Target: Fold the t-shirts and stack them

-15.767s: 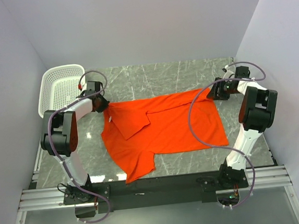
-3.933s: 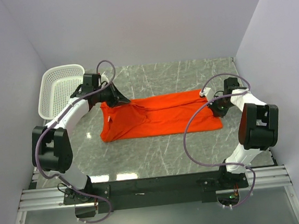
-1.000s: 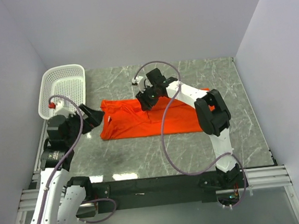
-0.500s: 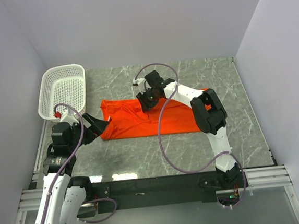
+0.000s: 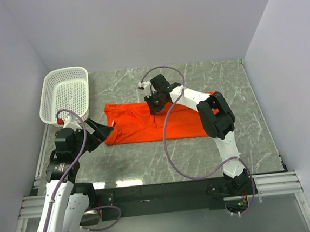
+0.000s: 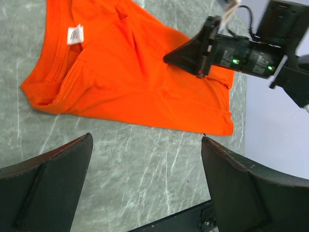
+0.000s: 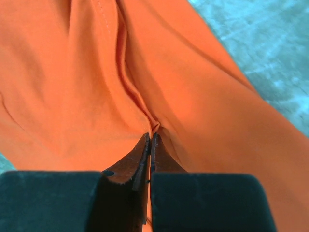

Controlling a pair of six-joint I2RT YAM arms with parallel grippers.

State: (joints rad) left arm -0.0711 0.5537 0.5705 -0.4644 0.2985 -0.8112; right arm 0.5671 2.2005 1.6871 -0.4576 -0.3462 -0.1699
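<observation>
One orange-red t-shirt lies on the table as a long folded strip, collar end to the left. My right gripper reaches across to the strip's upper middle. In the right wrist view it is shut on a small ridge of the t-shirt. My left gripper hangs open just off the shirt's left end. In the left wrist view its fingers stand wide apart over bare marble, holding nothing, with the t-shirt and the right gripper beyond them.
A white perforated basket leans at the back left corner. The grey marble table is walled in on three sides. The right arm's cable loops over the shirt and the table's front half.
The right gripper has closed onto a pinch of the shirt's fabric. The left arm has drawn slightly toward the near edge, jaws now opened wide.
</observation>
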